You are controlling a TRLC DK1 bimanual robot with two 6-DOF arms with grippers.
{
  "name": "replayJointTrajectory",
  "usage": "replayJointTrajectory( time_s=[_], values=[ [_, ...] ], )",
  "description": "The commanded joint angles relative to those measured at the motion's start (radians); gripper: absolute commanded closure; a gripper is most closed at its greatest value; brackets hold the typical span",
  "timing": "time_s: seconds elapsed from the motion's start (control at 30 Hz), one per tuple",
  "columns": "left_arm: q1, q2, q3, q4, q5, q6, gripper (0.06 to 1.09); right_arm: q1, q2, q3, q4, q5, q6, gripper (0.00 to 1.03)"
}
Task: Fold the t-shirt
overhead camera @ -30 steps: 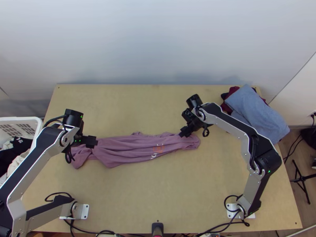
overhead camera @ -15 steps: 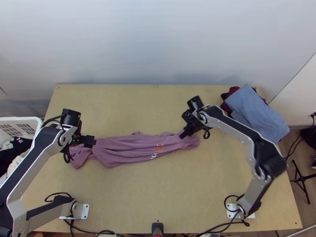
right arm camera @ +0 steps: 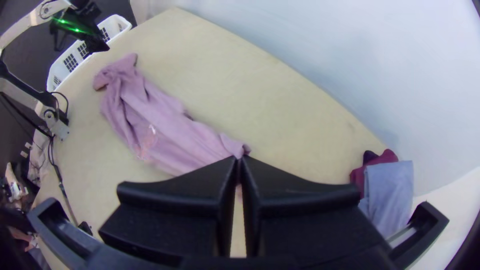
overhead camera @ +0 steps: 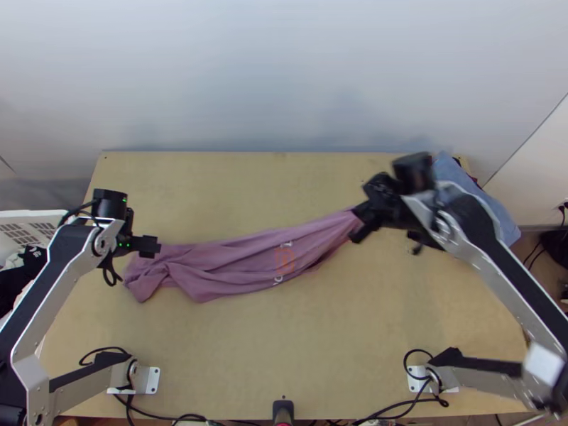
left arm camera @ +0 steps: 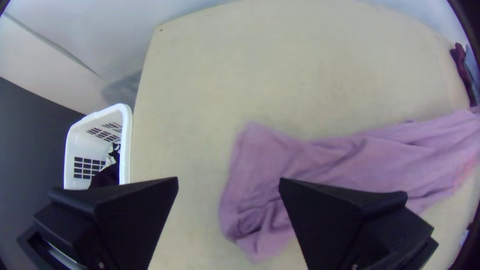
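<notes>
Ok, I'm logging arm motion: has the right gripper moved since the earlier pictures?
Yes: in the top view, the right gripper has moved toward the far right corner of the table.

High over the near edge, one camera looks steeply down on the bench (overhead camera: 341,334); from lower and closer, left and right wrist cameras face down across it, all three sharing the shirt (overhead camera: 231,266) and white basket (overhead camera: 32,214).

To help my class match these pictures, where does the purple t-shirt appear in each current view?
Top view: t-shirt across the table, one end in the right gripper.
Left wrist view: t-shirt partly behind the left gripper.
Right wrist view: t-shirt between the right gripper and the white basket.
Shared landmark: the white basket.
</notes>
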Motion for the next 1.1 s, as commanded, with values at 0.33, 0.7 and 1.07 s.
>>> replayJointTrajectory(
  time_s=[0.33, 0.7, 1.07],
  values=[
    [0.036, 0.31, 0.021, 0.204, 0.007, 0.143, 0.11, -0.015, -0.194, -0.155, -0.046, 0.002, -0.005, 1.0],
    [0.043, 0.494, 0.195, 0.118, 0.187, 0.002, 0.11, -0.021, -0.178, -0.175, -0.036, 0.002, -0.021, 1.0],
    [0.038, 0.563, 0.241, 0.112, 0.273, -0.065, 0.16, -0.03, -0.181, -0.196, -0.026, 0.002, -0.013, 1.0]
  ],
)
